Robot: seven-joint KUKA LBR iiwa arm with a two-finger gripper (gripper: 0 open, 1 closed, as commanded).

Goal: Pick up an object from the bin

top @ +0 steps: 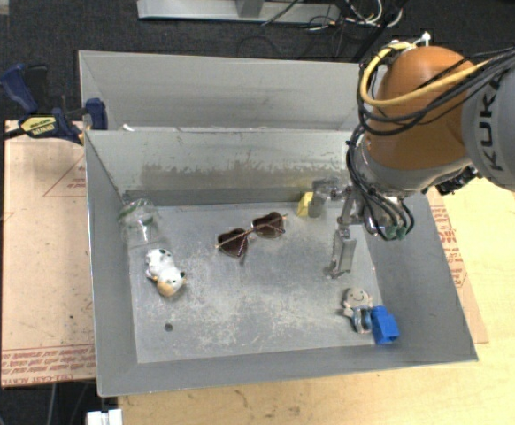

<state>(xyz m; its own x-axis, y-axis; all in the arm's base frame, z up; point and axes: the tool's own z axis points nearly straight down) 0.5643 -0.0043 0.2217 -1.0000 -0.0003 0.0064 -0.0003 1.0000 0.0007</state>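
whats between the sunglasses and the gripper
The yellow block. In the camera view, it lies between the sunglasses and the gripper.

One each: sunglasses (251, 235), toy (165, 273), yellow block (305, 204), blue gadget (381, 324), possibly clear cup (138, 220).

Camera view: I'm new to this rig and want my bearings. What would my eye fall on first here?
First the arm's big orange-covered wrist at the upper right, with the gripper hanging below it in the right part of the bin. Next come the brown sunglasses lying in the middle, and the blue-and-silver thing in the near right corner.
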